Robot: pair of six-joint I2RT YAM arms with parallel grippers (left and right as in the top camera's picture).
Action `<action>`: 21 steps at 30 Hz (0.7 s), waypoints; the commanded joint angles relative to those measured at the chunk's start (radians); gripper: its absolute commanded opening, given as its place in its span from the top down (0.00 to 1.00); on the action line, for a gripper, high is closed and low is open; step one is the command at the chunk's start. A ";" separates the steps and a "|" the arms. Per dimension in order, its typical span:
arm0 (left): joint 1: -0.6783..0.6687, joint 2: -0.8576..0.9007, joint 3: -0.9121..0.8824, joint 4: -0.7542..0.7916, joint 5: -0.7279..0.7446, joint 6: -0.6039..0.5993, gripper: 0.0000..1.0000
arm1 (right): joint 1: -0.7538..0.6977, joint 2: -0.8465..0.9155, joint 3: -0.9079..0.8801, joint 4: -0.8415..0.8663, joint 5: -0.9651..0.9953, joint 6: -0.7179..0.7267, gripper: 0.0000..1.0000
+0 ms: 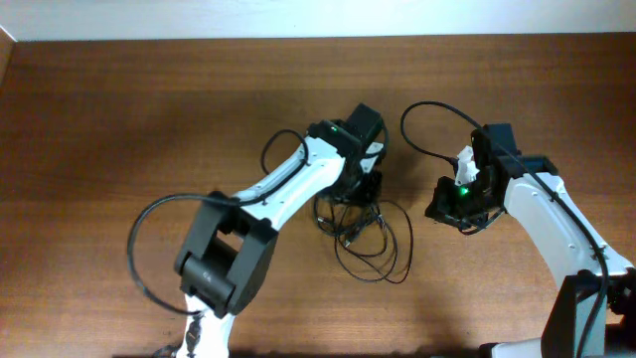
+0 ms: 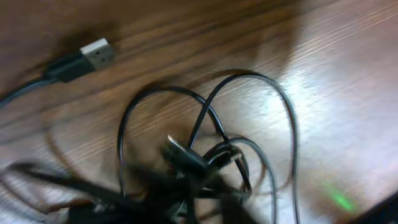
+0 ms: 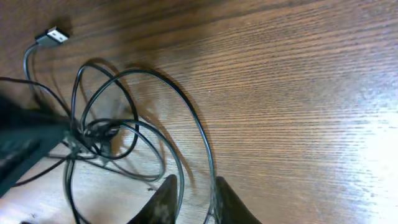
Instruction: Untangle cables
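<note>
Thin glossy black cables (image 1: 366,237) sprawl in knotted loops at the centre of the grainy wood counter (image 1: 149,109), one silver plug (image 2: 96,54) lying free. Left pincer (image 1: 366,189) is at the knot, grip unreadable; right pincer (image 3: 196,202) is spread apart by the outer loop.

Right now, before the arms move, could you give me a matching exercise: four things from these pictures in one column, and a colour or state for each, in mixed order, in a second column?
Things
1. USB plug
2. cables
3. right gripper
4. table

States
A. brown wood grain
B. jaws apart, a thin wire running between them
C. black, knotted into overlapping loops
D. silver tip, lying apart from the knot

Pairs: 1-D, 2-C, 3-B, 4-A
</note>
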 commanded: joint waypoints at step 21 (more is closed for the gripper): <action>0.098 -0.107 0.185 -0.209 0.465 0.343 1.00 | -0.047 0.010 -0.006 0.011 -0.745 -0.740 0.78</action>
